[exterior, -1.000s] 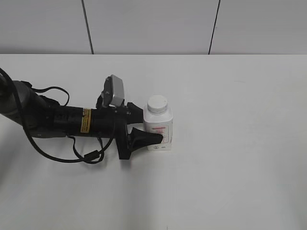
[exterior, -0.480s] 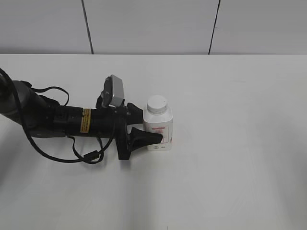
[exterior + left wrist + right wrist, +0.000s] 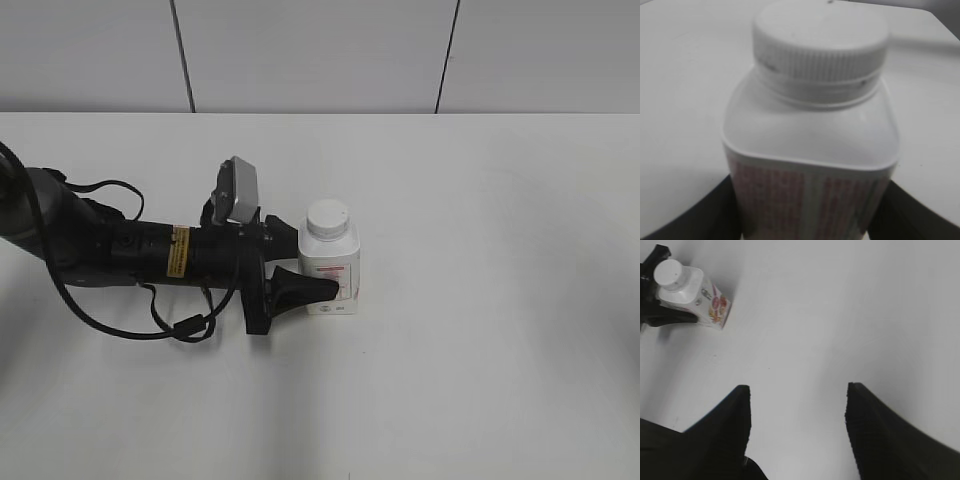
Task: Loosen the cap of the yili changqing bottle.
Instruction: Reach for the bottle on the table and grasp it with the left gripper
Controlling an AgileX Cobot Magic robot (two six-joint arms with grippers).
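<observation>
Bottle (image 3: 330, 274) upright on white table (image 3: 500, 300), clamped at lower body by left gripper (image 3: 312, 262), one finger (image 3: 300, 290) across the label front, other mostly hidden behind; cap (image 3: 328, 217) on, above the fingers. Left wrist close-up: ribbed cap edge (image 3: 820, 47), dark fingers (image 3: 695, 215) at both sides. Right gripper (image 3: 797, 395) only in right wrist view, spread wide, holding nothing, well apart from bottle (image 3: 692, 295).
</observation>
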